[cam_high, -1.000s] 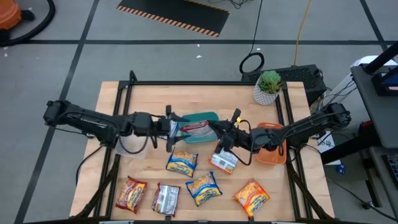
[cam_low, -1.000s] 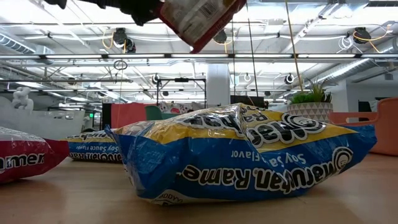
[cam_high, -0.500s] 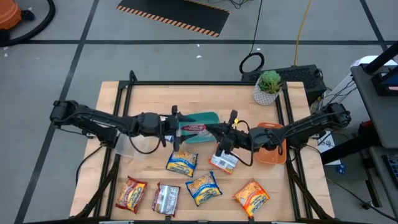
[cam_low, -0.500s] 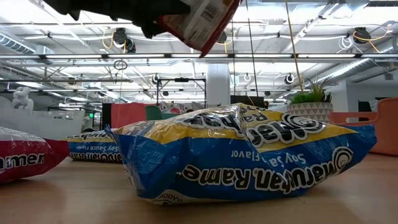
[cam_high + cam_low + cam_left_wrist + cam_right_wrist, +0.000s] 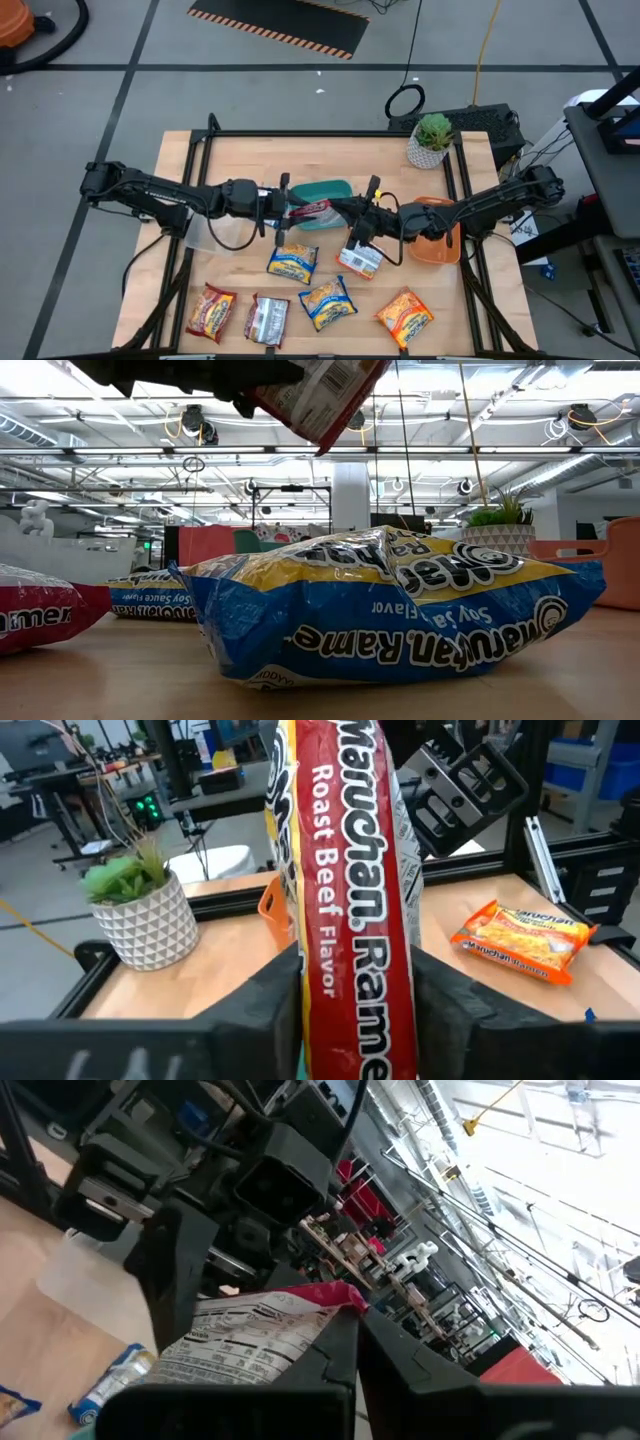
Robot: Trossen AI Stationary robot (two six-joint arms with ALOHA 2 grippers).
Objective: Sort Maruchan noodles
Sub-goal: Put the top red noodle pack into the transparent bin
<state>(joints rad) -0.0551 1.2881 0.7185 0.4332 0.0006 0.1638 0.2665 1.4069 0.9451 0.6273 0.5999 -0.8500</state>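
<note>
A dark red Maruchan noodle packet (image 5: 310,207) hangs above the teal bin (image 5: 328,188), held by my right gripper, with my left closing on it. My left gripper (image 5: 287,207) comes from the table's left and is closing on it. My right gripper (image 5: 342,208) comes from the right and is shut on its other end. The low view shows this packet (image 5: 322,395) at the top. Several more packets lie flat on the near half of the table. They include two blue-and-yellow ones (image 5: 292,262) (image 5: 328,302), a white-and-orange one (image 5: 360,260), an orange one (image 5: 405,315) and a red one (image 5: 210,312). My left gripper is closing on the red packet's two flat faces (image 5: 350,1020) at its left end, one finger (image 5: 275,1005) on each side. The fingers lie level, coming from the table's left. The packet stands on edge, lifted clear. My right gripper pinches the packet's crimped red end (image 5: 338,1295) between its shut fingers (image 5: 330,1355). They come about level from the table's right. The packet's printed back faces this wrist camera, and the packet is clear of the table.
An orange tray (image 5: 440,245) lies under the right arm at the table's right edge. A potted plant (image 5: 432,140) stands at the far right corner. A clear container (image 5: 208,232) sits under the left arm. A black frame rail runs along each side of the table.
My left gripper has moved toward the table's right and slightly down, and its fingers now stand on either side of the red packet's left end. My right gripper has stayed in place with the packet. The packet has tipped a little and stays in the air.
</note>
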